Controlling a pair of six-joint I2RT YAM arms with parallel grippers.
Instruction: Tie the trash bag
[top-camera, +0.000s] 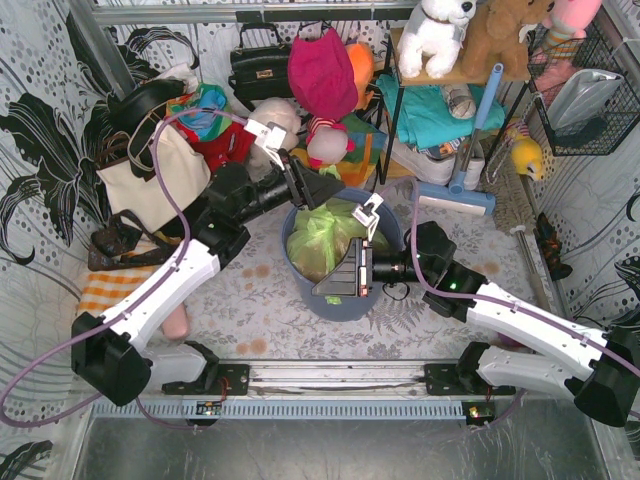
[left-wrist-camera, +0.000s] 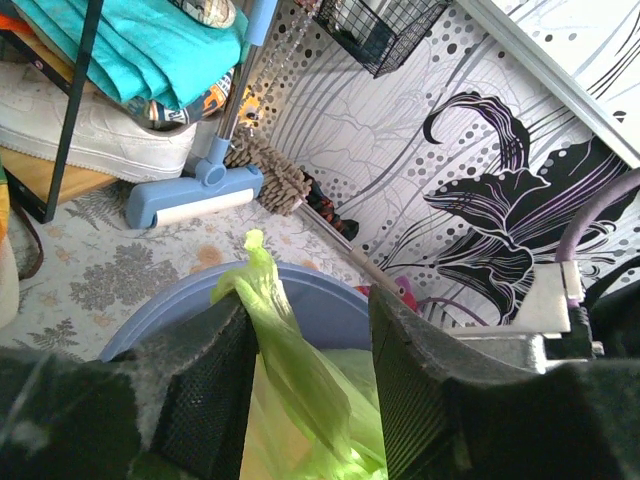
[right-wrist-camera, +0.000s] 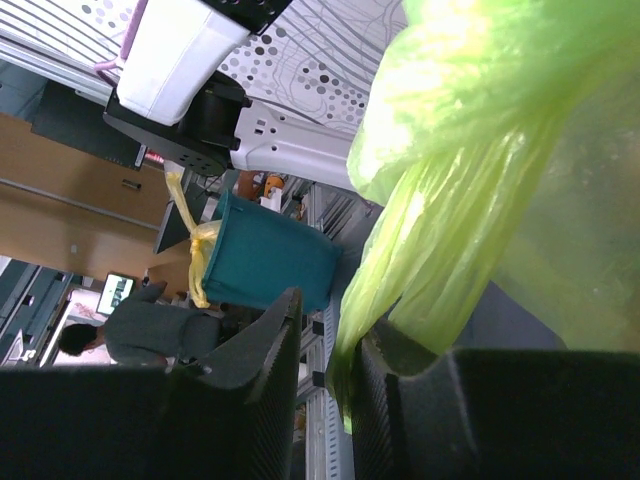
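Note:
The lime-green trash bag sits in the round blue-grey bin, with tan paper showing through it. My left gripper is over the bin's far rim. In the left wrist view it is open, and a twisted green handle strip rises between the jaws, lying against the left finger. My right gripper is at the bin's near side. In the right wrist view it is open, and another bunched strip hangs between the jaws, lying against the right finger. The bag's body fills the upper right.
A blue floor sweeper leans on a shelf of clothes and plush toys behind the bin. Handbags and a white tote crowd the back left. A wire basket hangs at the right. A teal bin shows beyond the table.

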